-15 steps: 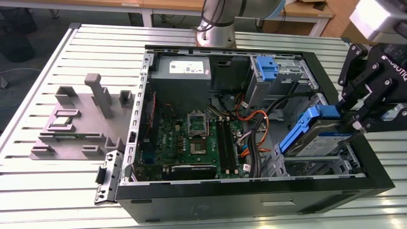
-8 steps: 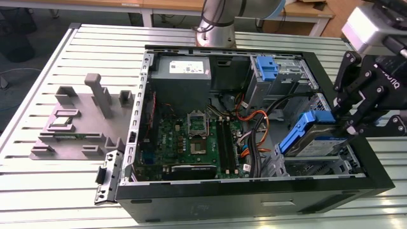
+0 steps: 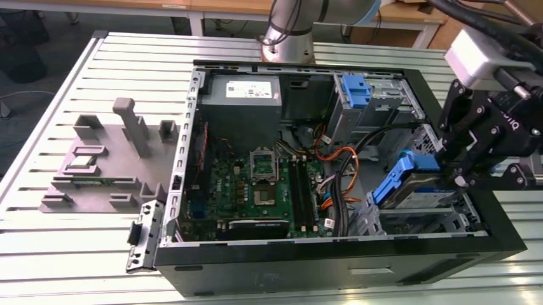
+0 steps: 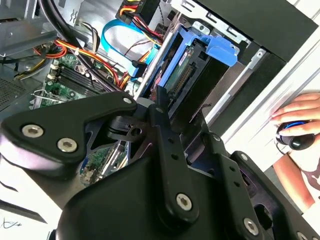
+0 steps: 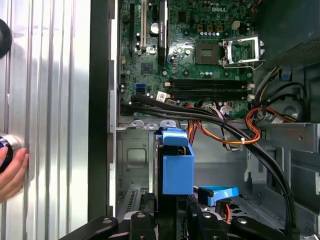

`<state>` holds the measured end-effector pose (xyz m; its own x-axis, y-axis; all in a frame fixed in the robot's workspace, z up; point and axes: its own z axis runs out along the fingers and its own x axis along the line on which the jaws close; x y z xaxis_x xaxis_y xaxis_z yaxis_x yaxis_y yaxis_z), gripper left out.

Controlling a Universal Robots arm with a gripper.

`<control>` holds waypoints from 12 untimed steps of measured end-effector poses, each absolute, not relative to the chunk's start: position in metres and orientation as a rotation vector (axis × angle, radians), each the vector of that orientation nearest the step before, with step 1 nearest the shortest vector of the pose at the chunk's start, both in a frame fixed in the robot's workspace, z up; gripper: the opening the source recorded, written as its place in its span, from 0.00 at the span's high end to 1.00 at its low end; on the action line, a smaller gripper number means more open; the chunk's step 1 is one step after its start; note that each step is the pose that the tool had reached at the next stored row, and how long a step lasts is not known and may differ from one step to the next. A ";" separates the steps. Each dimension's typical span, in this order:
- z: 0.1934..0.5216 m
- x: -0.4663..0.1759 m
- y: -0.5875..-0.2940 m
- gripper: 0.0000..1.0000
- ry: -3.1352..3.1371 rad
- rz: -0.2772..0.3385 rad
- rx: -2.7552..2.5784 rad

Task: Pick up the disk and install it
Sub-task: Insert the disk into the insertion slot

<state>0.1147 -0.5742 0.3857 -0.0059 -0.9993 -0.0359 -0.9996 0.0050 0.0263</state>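
The gripper [image 5: 171,215] is clamped on the disk [image 3: 414,188], one black finger [image 5: 198,214] on each side of its blue carrier. The disk hangs tilted inside the open computer case [image 3: 322,262], in the case's corner toward the exterior view's right and close to its near wall. It sits just over the metal drive cage [image 3: 424,223] fixed in that corner. In the second wrist view the drive's connector edge and the carrier's blue tab point toward the case's black outer wall.

Deeper inside the case, orange and black cables [image 5: 250,131] loop past the disk. Beyond them the green motherboard [image 3: 254,185] lies flat on the case floor. At the case's far wall are the grey power supply [image 3: 241,95] and, beside it, a blue caddy [image 3: 357,93] in its own bay.

Outside the case, a person's hand [image 4: 298,113] rests on the slatted metal surface [image 3: 127,52], just beside the case wall nearest the disk. On the case's other side, toward the exterior view's left, a grey fixture [image 3: 110,154] stands on the surface. The arm's base [image 3: 284,33] rises just behind the case's far wall.
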 end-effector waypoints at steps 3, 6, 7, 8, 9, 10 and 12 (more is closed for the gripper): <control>0.380 0.115 -0.574 0.65 2.222 0.069 -2.210; 0.378 0.115 -0.574 0.65 2.223 0.068 -2.211; 0.378 0.115 -0.574 0.65 2.223 0.068 -2.211; 0.378 0.115 -0.574 0.65 2.223 0.067 -2.211; 0.377 0.115 -0.574 0.65 2.223 0.068 -2.211; 0.377 0.115 -0.574 0.65 2.223 0.068 -2.211; 0.377 0.115 -0.574 0.65 2.223 0.068 -2.210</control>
<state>0.1146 -0.5742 0.3773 -0.0059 -0.9994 -0.0348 -0.9996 0.0050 0.0263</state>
